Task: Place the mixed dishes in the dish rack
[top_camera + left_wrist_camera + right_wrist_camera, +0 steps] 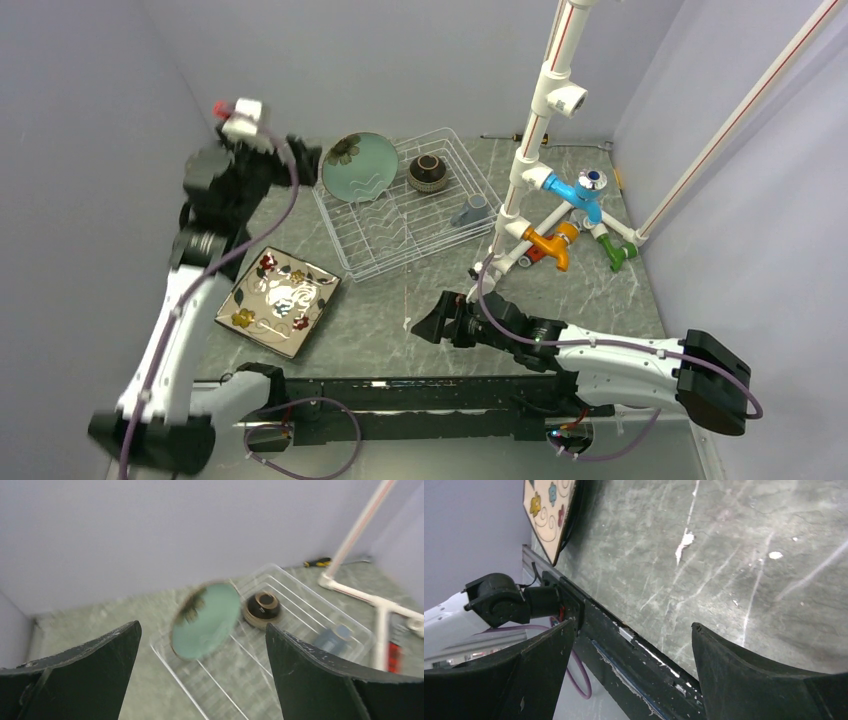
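**Three dishes in rack, one square plate out on surface**

Three pieces are being carried by the dish rack [400, 240]. The pale green round plate [359, 166] is being propped on edge at the far-left corner, with its flower mark toward the top. The brown bowl [428, 172] is being held just beside it along the far side. The small grey mug [470, 210] is being kept toward the right side, apart from the bowl.

The cream floral square plate [278, 300] is being left flat on the surface [385, 330], left of the rack and apart from it.

The left claw [303, 160] is being held raised just left of the green plate. Its jaws are being kept wide apart and nothing is being gripped. The left wrist view is blurred, and the plate is being seen beyond the fingers [90, 670], not between them.

The right claw [632, 625] is being held low over bare surface by the near edge. Its jaws are being kept apart, with nothing between them.

Also being noted: a white pipe stand [545, 200] just right of the rack and a screwdriver [317, 561] by the far wall.
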`<action>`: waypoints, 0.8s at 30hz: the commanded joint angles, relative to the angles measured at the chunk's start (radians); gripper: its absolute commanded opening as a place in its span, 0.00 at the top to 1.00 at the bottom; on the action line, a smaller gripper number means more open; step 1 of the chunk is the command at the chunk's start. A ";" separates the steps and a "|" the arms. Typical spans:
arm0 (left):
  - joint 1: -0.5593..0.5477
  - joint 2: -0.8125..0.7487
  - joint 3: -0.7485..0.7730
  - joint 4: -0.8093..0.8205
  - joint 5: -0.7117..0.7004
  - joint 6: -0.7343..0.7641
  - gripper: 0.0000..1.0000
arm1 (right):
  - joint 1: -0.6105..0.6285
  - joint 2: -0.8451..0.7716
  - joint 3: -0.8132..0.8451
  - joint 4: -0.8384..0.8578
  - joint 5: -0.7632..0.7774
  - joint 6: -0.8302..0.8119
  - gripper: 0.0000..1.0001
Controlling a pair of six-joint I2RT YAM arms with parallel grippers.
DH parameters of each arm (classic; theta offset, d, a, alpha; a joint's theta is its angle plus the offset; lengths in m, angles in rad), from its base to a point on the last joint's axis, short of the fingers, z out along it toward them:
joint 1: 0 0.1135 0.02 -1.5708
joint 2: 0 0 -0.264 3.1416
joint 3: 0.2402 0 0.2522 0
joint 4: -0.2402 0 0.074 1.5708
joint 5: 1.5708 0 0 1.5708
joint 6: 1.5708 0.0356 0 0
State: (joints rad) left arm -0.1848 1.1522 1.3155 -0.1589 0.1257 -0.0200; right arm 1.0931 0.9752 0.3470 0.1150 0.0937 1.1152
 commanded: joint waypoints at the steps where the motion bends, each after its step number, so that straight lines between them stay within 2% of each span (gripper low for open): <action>1: 0.015 -0.247 -0.298 -0.151 0.073 -0.330 0.01 | -0.005 0.031 0.004 0.155 -0.043 -0.084 0.12; 6: 0.016 -0.511 -0.477 -0.422 -0.007 -0.370 0.01 | -0.006 0.130 0.030 0.259 -0.073 -0.117 0.12; 8: 0.016 -0.589 -0.517 -0.514 -0.037 -0.437 0.01 | -0.005 0.182 0.041 0.306 -0.089 -0.113 0.12; 13: 0.016 -0.736 -0.637 -0.579 0.016 -0.566 0.01 | -0.005 0.285 0.049 0.417 -0.152 -0.060 0.13; 17: 0.016 -0.776 -0.624 -0.619 -0.018 -0.592 0.02 | -0.002 0.389 0.064 0.490 -0.147 0.076 0.13; 24: 0.016 -0.789 -0.484 -0.648 0.001 -0.548 0.02 | 0.061 0.639 0.183 0.604 -0.106 0.265 0.13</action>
State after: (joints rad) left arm -0.1715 0.3817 0.7261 -0.8097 0.1146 -0.5640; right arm 1.1118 1.5093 0.4438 0.5701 -0.0345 1.2419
